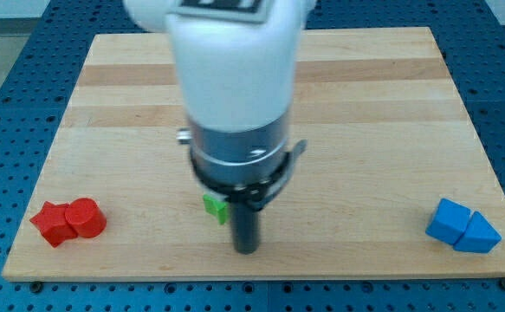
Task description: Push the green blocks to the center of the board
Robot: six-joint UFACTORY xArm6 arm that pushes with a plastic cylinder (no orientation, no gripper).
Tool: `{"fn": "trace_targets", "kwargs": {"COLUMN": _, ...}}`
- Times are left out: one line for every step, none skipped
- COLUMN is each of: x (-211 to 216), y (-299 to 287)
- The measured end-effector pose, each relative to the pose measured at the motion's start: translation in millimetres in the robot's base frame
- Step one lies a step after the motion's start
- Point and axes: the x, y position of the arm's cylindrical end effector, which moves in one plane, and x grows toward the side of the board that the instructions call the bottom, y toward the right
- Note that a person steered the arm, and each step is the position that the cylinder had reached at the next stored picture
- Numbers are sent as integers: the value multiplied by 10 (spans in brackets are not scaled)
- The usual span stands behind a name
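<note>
Green block [214,207] sits just left of my tip [247,250], partly hidden, contact unclear.

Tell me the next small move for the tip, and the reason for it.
Probably a short push toward the view's top. My tip sits just right of and slightly below the one green block that shows, which lies near the board's bottom edge, below its center. The arm hides much of the middle, so other green blocks and actual contact cannot be confirmed; the tip may first need to slip under the block.

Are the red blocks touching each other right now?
Yes: the two red blocks sit pressed together at the board's lower left corner in the view.
</note>
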Motion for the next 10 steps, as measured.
{"fn": "trace_targets", "kwargs": {"x": -311, "y": -532}}
{"fn": "trace_targets", "kwargs": {"x": -990, "y": -652}}
{"fn": "trace_targets", "kwargs": {"x": -753, "y": -797}}
{"fn": "trace_targets", "kwargs": {"x": -191, "y": -802}}
{"fn": "trace_targets", "kwargs": {"x": -17, "y": -470}}
{"fn": "trace_targets", "kwargs": {"x": -352, "y": -251}}
{"fn": "trace_targets", "kwargs": {"x": -841, "y": -226}}
{"fn": "trace_targets", "kwargs": {"x": -544, "y": -260}}
{"fn": "trace_targets", "kwargs": {"x": -389, "y": -95}}
{"fn": "trace_targets", "kwargs": {"x": -834, "y": -4}}
